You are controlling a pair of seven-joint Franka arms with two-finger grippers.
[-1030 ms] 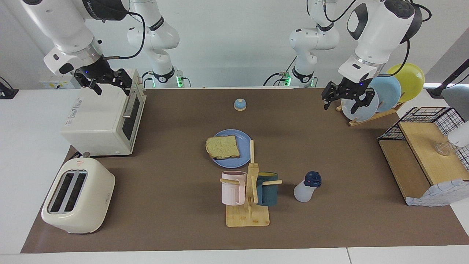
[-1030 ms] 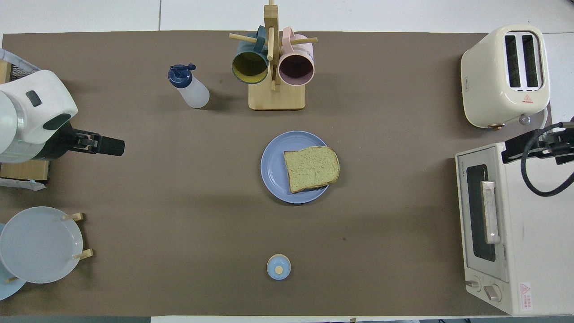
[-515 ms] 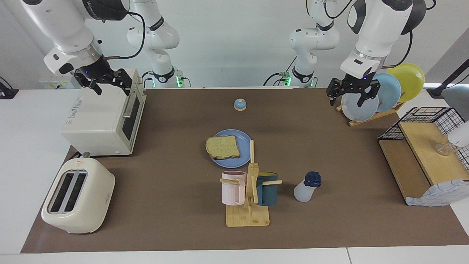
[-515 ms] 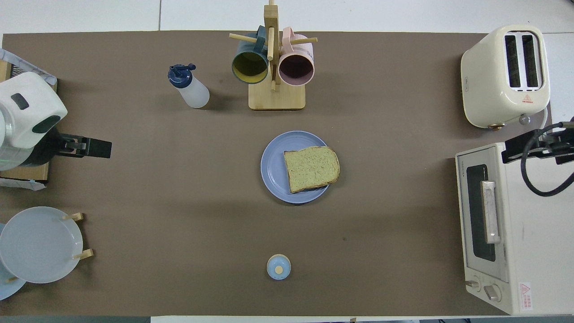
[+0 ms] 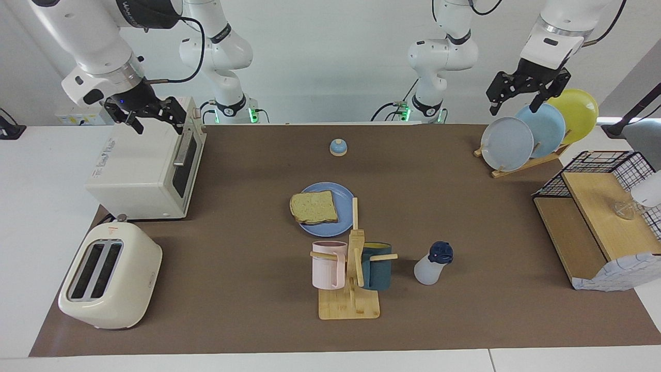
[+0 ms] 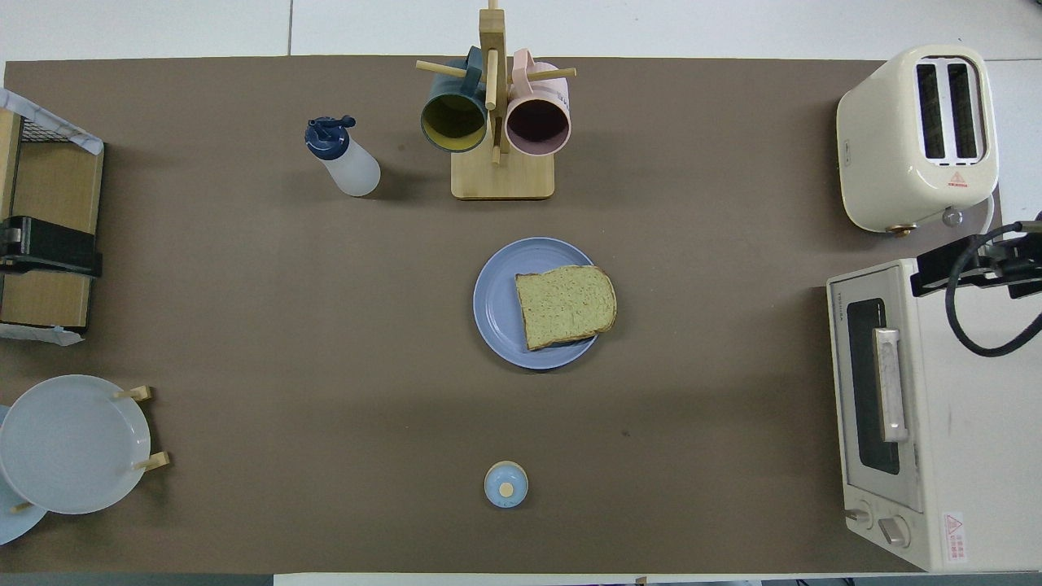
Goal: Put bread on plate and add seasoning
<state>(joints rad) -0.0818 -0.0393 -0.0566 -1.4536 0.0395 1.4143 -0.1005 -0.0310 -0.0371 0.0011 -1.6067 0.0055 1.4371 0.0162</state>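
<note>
The bread [image 5: 314, 206] lies on the periwinkle plate [image 5: 341, 194] mid-table, overhanging its rim toward the right arm's end; both also show in the overhead view, bread [image 6: 566, 305] and plate [image 6: 496, 305]. The seasoning bottle [image 5: 433, 263] stands upright beside the mug tree, farther from the robots than the plate, and shows in the overhead view [image 6: 346, 159]. My left gripper [image 5: 516, 97] is open and empty, raised high beside the plate rack. My right gripper [image 5: 157, 121] is open and empty, waiting over the toaster oven.
A toaster oven [image 5: 144, 165] and a toaster [image 5: 108, 276] stand at the right arm's end. A mug tree [image 5: 351, 268] holds two mugs. A blue bell [image 5: 337, 147] sits near the robots. A plate rack [image 5: 537, 132] and a wire-and-wood shelf [image 5: 599, 227] stand at the left arm's end.
My left gripper has risen and drawn back toward the left arm's end, now high beside the plate rack. The right arm, bread, plate and bottle have not moved.
</note>
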